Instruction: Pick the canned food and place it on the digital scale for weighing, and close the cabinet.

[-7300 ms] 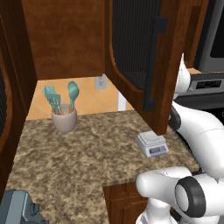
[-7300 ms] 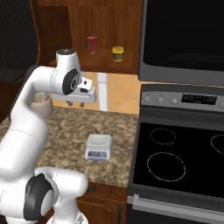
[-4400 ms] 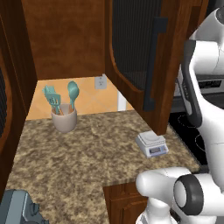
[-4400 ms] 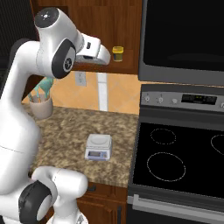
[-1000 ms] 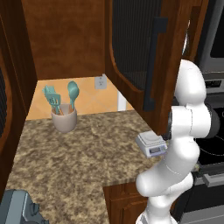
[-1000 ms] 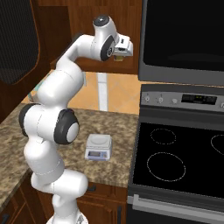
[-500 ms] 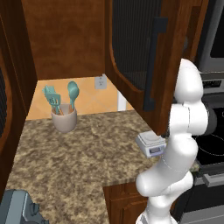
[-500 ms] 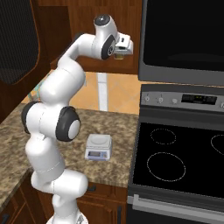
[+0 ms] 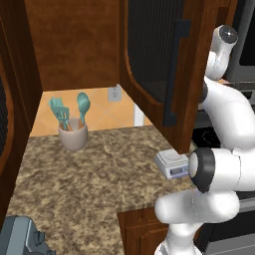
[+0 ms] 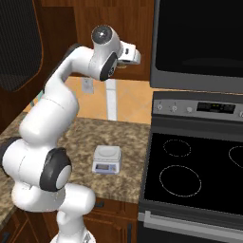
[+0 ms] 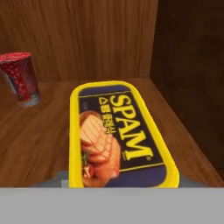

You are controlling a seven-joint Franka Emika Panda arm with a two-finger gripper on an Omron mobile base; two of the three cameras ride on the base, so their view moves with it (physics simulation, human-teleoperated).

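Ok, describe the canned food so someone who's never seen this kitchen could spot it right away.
Look inside the open wooden cabinet above the counter, on its wooden shelf. The canned food lies flat there, right in front of the end effector. Unlike the red cup standing beside it, it is a flat yellow tin with rounded corners and a dark SPAM label.

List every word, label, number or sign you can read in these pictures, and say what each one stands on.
"SPAM": large yellow letters on the dark top of the canned food.
Small white characters above that word on the same tin: too blurred to read.
Print on the red cup on the shelf: unreadable.
Display strip of the digital scale: too small to read.
Stove control panel: lit markings, too small to read.
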